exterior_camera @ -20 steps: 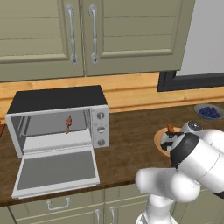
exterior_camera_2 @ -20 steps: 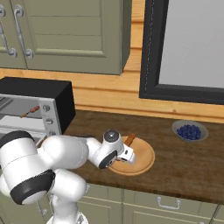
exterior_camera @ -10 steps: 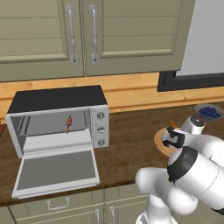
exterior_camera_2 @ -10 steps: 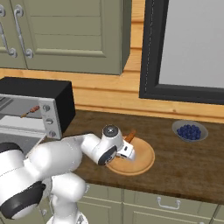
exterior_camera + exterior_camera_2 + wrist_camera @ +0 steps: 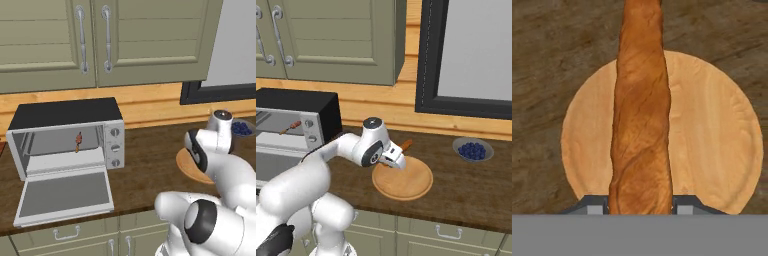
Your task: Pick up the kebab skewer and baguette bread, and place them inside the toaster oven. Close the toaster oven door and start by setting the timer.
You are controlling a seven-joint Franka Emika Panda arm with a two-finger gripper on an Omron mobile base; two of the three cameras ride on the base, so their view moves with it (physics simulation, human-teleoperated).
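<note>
My gripper (image 5: 640, 205) is shut on the baguette bread (image 5: 641, 115), an orange-brown loaf that runs straight out from between the fingers. It hangs above a round wooden plate (image 5: 712, 125). In the right base view the gripper (image 5: 397, 160) hovers over the plate's (image 5: 411, 182) left rim, and the baguette's tip (image 5: 406, 145) pokes out behind it. The kebab skewer (image 5: 78, 142) lies inside the toaster oven (image 5: 65, 116). The toaster oven door (image 5: 65, 192) is folded down flat, open.
A small bowl of blueberries (image 5: 472, 149) stands on the counter to the right of the plate. Three knobs (image 5: 115, 147) line the oven's right panel. Wall cabinets hang above, and a dark-framed window is at the back right.
The hand has risen from the plate with the baguette in it, and the arm has swung upward. The oven and the skewer have not moved.
</note>
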